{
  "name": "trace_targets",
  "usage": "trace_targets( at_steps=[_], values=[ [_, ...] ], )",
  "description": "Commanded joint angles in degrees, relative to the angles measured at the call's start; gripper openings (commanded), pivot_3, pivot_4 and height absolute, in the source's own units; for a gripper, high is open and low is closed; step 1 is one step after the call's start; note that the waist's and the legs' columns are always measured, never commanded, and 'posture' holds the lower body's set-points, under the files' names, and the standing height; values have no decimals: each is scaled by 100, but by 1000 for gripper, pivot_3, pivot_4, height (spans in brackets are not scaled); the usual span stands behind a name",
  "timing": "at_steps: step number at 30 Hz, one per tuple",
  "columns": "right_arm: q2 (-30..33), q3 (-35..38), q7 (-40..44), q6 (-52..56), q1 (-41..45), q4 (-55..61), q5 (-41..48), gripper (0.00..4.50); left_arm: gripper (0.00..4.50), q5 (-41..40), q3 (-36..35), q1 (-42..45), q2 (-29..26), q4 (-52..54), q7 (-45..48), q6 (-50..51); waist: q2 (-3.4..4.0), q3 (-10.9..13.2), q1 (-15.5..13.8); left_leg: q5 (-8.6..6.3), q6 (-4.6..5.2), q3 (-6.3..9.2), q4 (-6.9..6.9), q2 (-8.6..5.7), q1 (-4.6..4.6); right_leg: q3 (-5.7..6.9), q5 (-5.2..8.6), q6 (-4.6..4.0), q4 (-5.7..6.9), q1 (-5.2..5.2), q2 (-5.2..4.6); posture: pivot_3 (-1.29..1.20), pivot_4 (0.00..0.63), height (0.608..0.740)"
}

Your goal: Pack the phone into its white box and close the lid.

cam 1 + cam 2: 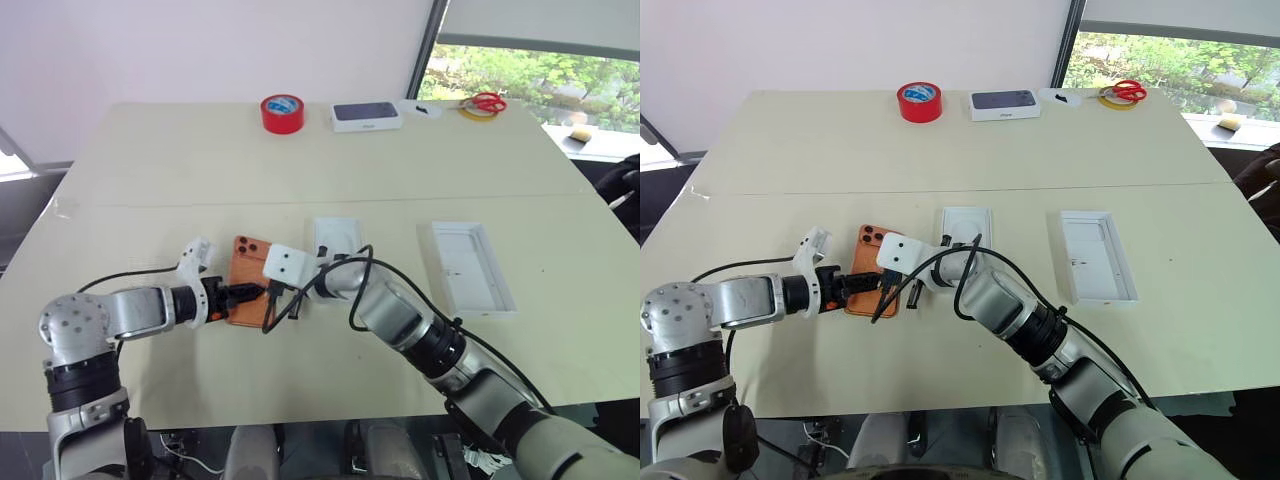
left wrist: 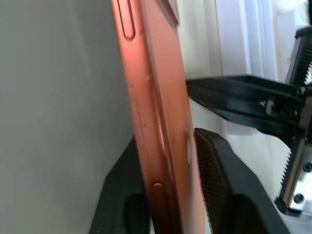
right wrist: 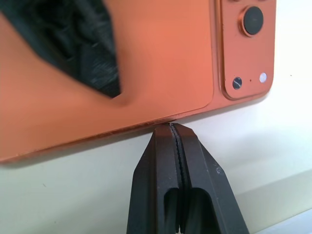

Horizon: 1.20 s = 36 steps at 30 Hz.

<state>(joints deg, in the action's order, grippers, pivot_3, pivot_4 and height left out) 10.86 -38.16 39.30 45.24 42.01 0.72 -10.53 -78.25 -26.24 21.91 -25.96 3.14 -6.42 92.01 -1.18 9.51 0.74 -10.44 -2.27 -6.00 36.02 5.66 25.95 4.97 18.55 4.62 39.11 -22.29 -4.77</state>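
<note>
The jaws of the left gripper (image 2: 168,195) are closing on the phone (image 1: 868,270), one black finger by each face near its lower end, seen plainly in the left wrist view. The right gripper (image 3: 175,131) has its jaws pressed flat together, and their tips meet the phone's long edge from the side. The phone is slim and orange with rounded corners, back upward, its raised camera cluster in the far corner and thin side buttons along the edge; it sits near the front of the pale worktop (image 1: 300,170), one long edge tilted up. Just beside it lies a white box (image 1: 336,236), and well apart to the right an open shallow white tray (image 1: 465,268). At the far edge stand a red tape roll (image 1: 282,113), a box with a dark blue top (image 1: 366,115) and red-handled scissors (image 1: 488,102).
</note>
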Motion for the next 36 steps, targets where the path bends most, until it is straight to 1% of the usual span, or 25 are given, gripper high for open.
trace_targets(
  at_steps=[1,5,7,8,9,10,14,17,19,21,22,23,26,28,30,32,36],
  values=[
    [35,79,10,12,-37,148,-17,0,1661,-361,-164,-86,-97,-80,-92,0,0,0,6,0,0,-1,0,0,0,0,0,0,0,-1,0,0,150,730],
    [72,143,-5,29,-33,189,-7,0,1661,-631,-108,-158,-209,-184,-220,-105,-1,0,4,0,0,0,-1,0,0,-1,0,0,0,-2,0,0,150,730],
    [134,207,-6,36,-56,333,-5,0,1104,-833,-83,-193,-268,-246,-300,-203,-1,1,2,0,0,-1,-1,0,0,-1,0,0,-1,-2,-1,0,150,730],
    [178,238,4,25,-69,424,-2,0,731,-930,-59,-211,-299,-260,-341,-260,-2,1,-4,0,0,0,-2,0,1,-1,0,-1,-2,-3,-1,0,150,730],
    [237,327,27,33,-96,602,40,0,257,-1055,-24,-235,-346,-263,-385,-327,-4,1,-5,0,0,2,-2,1,3,-1,0,-1,-3,-3,-1,0,150,730],
    [281,416,51,57,-121,760,95,0,23,-1199,25,-268,-395,-267,-446,-412,-3,2,6,-1,-1,2,-1,1,3,0,0,-1,-3,-3,-1,0,150,730],
    [607,977,238,106,-374,1702,434,0,23,-2034,240,-386,-550,-232,-847,-995,-4,3,6,0,-2,1,-10,2,4,-5,0,-2,-3,-11,-1,0,150,730],
    [874,1455,310,-140,-698,2268,721,0,23,-2784,514,-384,-623,-149,-1254,-1608,-5,5,-10,1,-2,2,-11,2,6,-5,0,-2,-5,-13,-2,0,150,730],
    [1192,1838,497,-243,-981,2648,976,0,23,-3273,764,-286,-577,-57,-1550,-2074,-5,6,-40,0,-2,2,-10,0,8,-5,0,-2,-9,-11,-5,0,150,730],
    [1612,2360,816,-317,-1363,3060,1375,0,23,-3461,999,-58,-258,50,-1734,-2488,-5,8,-90,-1,1,2,-9,-6,9,-4,1,-2,-13,-6,-13,0,150,730],
    [1784,2613,943,-293,-1522,3200,1582,0,23,-3475,1127,48,-92,81,-1803,-2624,-8,10,-148,-3,4,1,-8,-12,10,-3,0,-2,-15,-6,-19,0,150,730],
    [1992,2992,1084,-222,-1720,3289,1828,0,23,-3475,1372,196,141,81,-1908,-2752,-11,12,-158,-5,10,0,-2,-15,11,-3,1,-2,-17,-2,-20,0,150,730],
    [2382,3821,1271,-36,-2123,3389,2383,0,23,-3313,1939,491,587,-78,-2131,-3001,-14,13,-163,-9,18,1,7,-20,16,-2,0,-1,-23,4,-21,0,150,730],
    [2534,4257,1347,47,-2367,3489,2739,0,23,-3134,2146,627,779,-245,-2138,-3117,-13,13,-137,-10,20,0,6,-21,17,-3,0,0,-27,5,-20,0,150,730],
    [2699,4903,1426,136,-2816,3618,3082,0,23,-2729,2438,832,1022,-547,-1990,-3103,-11,13,-152,-9,20,0,3,-18,17,-4,0,0,-27,-1,-12,0,150,730],
    [2799,5293,1389,174,-3113,3716,3323,0,23,-2474,2575,950,1159,-746,-1873,-3075,-11,14,-141,-8,18,-2,0,-14,17,-1,1,1,-27,0,2,0,150,730],
    [2936,5741,1223,173,-3527,3857,3587,0,23,-2090,2627,1065,1287,-1059,-1665,-2962,-7,16,-144,-8,17,1,1,-7,17,-2,0,-1,-27,-4,6,0,150,730]
  ],
)
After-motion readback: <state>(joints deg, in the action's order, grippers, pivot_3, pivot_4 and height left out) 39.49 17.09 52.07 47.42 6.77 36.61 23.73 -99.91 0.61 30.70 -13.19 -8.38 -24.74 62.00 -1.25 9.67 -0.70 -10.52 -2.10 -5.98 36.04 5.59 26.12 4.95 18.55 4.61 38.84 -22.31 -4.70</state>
